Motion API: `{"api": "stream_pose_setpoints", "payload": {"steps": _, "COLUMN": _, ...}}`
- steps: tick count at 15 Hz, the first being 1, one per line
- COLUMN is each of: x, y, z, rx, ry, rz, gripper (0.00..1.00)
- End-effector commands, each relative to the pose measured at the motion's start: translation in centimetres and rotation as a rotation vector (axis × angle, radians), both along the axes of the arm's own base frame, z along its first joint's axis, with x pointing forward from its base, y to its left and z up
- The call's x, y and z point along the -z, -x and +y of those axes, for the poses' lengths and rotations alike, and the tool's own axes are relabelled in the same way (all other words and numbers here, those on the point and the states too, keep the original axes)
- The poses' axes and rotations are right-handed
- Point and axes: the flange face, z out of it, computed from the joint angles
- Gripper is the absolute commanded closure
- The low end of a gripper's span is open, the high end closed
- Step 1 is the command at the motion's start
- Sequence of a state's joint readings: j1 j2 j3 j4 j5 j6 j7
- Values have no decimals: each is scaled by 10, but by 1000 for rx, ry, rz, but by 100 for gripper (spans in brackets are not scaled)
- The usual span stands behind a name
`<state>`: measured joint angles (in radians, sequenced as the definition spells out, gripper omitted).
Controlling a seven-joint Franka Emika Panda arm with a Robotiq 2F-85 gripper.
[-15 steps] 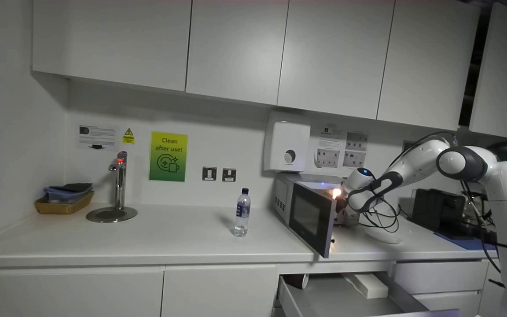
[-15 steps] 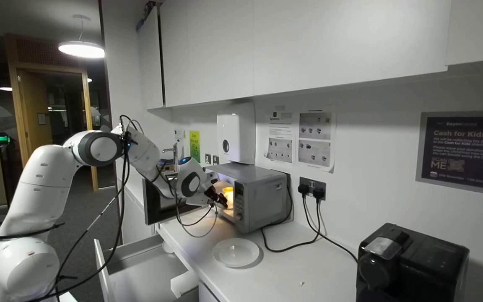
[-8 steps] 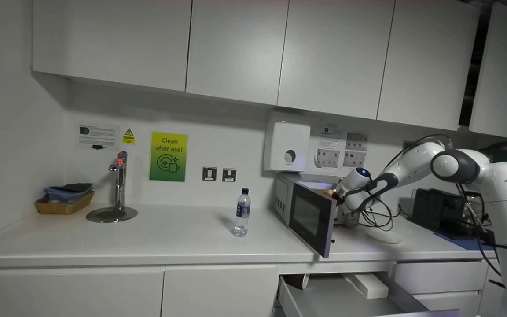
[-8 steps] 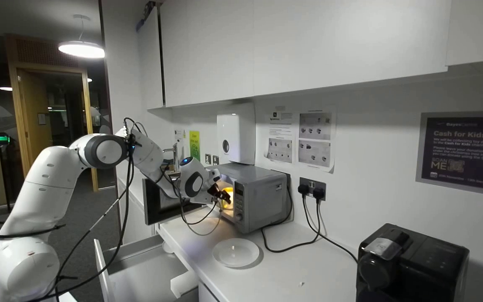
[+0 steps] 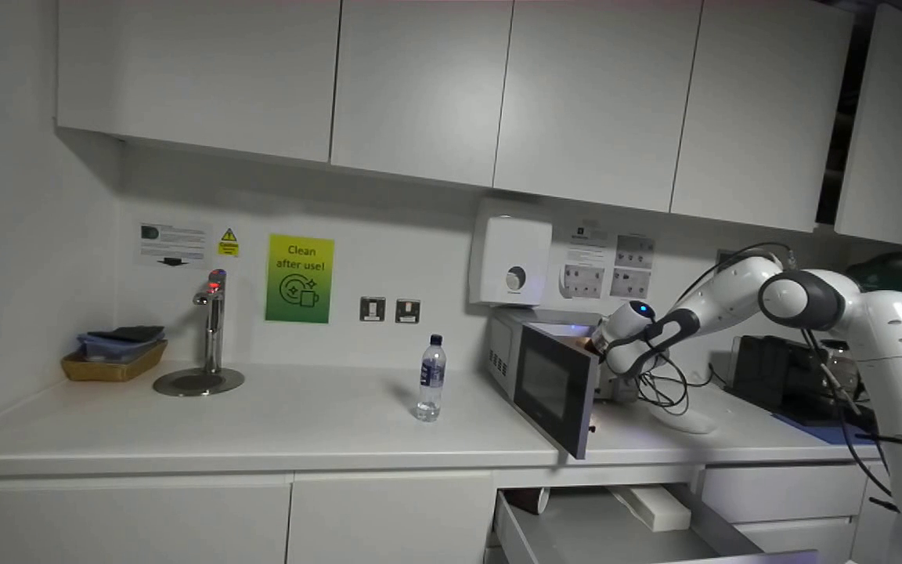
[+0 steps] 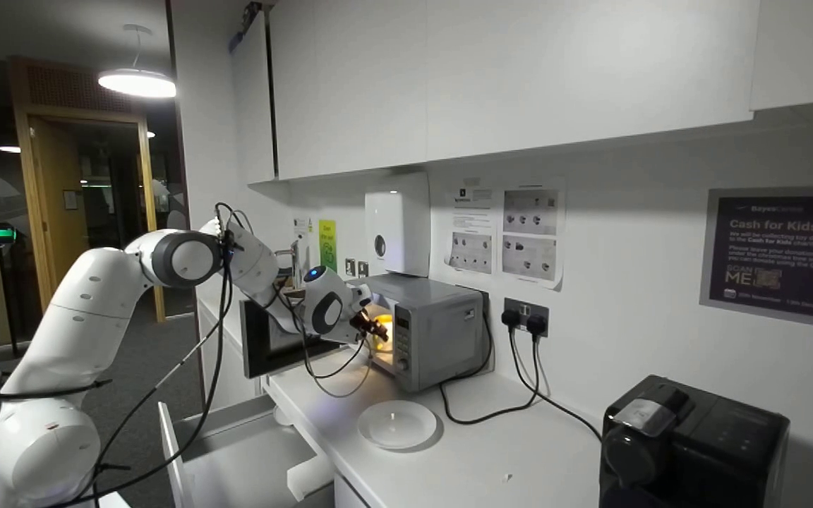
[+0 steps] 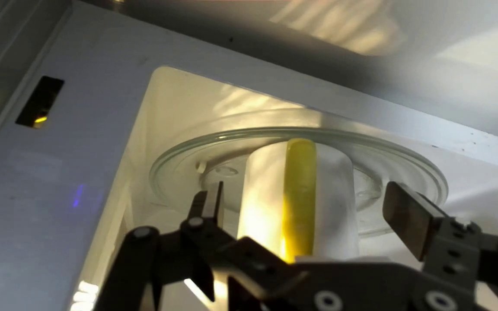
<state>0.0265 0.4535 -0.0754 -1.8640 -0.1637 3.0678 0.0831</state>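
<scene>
Pincer (image 7: 305, 196) stands wide apart — in my wrist view, its jaws flank a yellow-handled white mug (image 7: 335, 194), which I see on the glass turntable (image 7: 177, 172) inside the open microwave (image 6: 442, 339) — itself on the worktop (image 6: 477, 466).

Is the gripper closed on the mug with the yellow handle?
No, the wrist view shows the gripper open, with gaps between its fingers and the mug.

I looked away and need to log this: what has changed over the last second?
The arm has advanced, carrying the open gripper closer to the yellow-handled mug inside the microwave. Nothing was gripped or released. The microwave door, bottle, plate and drawer stayed put.
</scene>
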Motion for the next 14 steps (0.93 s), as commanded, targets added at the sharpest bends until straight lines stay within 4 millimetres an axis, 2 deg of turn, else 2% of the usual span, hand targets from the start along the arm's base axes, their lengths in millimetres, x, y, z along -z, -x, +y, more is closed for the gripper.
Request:
{"api": "stream_pose_setpoints", "payload": {"steps": 1, "x": -9, "y": -8, "z": 8, "rx": -3, "ry": -45, "rz": -43, "gripper": 0}}
{"api": "stream_pose_setpoints", "payload": {"steps": 2, "x": -10, "y": -8, "z": 10, "rx": -3, "ry": -50, "rz": -46, "gripper": 3}}
{"api": "stream_pose_setpoints", "payload": {"steps": 3, "x": -12, "y": -8, "z": 11, "rx": -3, "ry": -46, "rz": -47, "gripper": 26}}
{"api": "stream_pose_setpoints", "payload": {"steps": 5, "x": -15, "y": -8, "z": 10, "rx": -5, "ry": -39, "rz": -51, "gripper": 31}}
{"api": "stream_pose_setpoints", "payload": {"steps": 14, "x": -18, "y": -7, "z": 9, "rx": -10, "ry": -26, "rz": -50, "gripper": 99}}
